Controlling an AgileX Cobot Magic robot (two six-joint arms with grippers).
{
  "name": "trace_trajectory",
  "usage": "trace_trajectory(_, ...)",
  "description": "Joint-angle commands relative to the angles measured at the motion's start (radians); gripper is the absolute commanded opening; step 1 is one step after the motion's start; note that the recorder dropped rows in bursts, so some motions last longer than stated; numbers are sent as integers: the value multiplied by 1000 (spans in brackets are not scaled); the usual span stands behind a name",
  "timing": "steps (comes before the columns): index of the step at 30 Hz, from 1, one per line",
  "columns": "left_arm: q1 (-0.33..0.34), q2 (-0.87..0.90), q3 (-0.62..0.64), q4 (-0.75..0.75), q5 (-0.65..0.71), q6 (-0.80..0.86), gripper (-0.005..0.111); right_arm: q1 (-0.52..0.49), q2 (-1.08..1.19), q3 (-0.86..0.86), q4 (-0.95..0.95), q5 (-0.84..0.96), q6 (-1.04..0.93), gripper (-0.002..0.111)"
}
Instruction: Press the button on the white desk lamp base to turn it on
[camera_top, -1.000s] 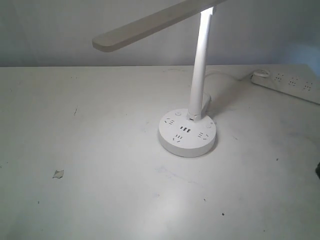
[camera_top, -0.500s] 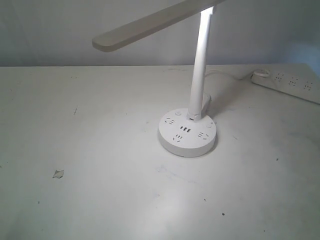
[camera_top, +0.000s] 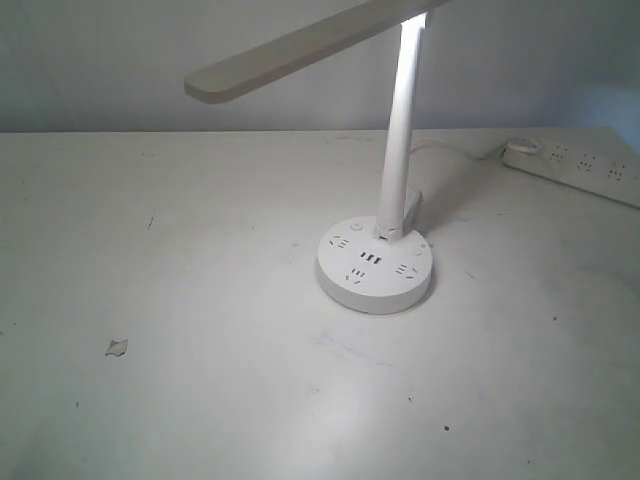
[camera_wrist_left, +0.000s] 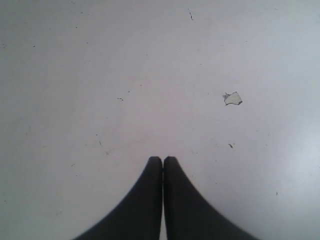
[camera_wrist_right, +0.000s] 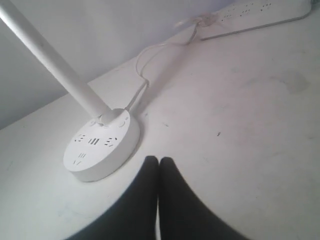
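The white desk lamp (camera_top: 398, 140) stands right of the table's middle, its long flat head (camera_top: 300, 50) reaching down and left. Its round base (camera_top: 375, 268) shows outlet slots, dark USB ports and small round buttons (camera_top: 357, 229). The pole and the table under the head look brightly lit. In the right wrist view the base (camera_wrist_right: 100, 145) lies close beside my right gripper (camera_wrist_right: 158, 160), which is shut on nothing and apart from it. My left gripper (camera_wrist_left: 163, 159) is shut over bare table. Neither gripper shows in the exterior view.
A long white power strip (camera_top: 580, 170) lies at the back right, and a thin cord (camera_wrist_right: 145, 85) runs from it to the lamp. A small torn scrap (camera_top: 117, 347) lies on the table's left side, also seen near the left gripper (camera_wrist_left: 233, 98).
A dark tip at the exterior view's right edge one second ago has gone out of view. The lamp has not moved.
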Motion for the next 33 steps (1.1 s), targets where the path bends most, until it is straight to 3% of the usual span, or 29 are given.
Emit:
trace_trajectory(1, 0, -4, 1, -7, 6, -1, 0, -1, -5, 5, 65, 16, -61, 0)
trace_trajectory(9, 0, -4, 1, -7, 6, -1, 0, -1, -5, 5, 54, 18, -56, 0)
trace_trajectory(16, 0, -4, 1, -7, 6, -1, 0, -7, -5, 5, 1, 11, -324, 0)
trace_trajectory(24, 0, -4, 1, -7, 6, -1, 0, -353, -5, 5, 27, -26, -445, 0)
trace_trajectory(28, 0, -4, 1, -7, 6, -1, 0, -420, -5, 5, 36, -11, -530, 0)
trace_trajectory(33, 0, -4, 1, -7, 6, -1, 0, -420, -5, 5, 41, 11, -640, 0)
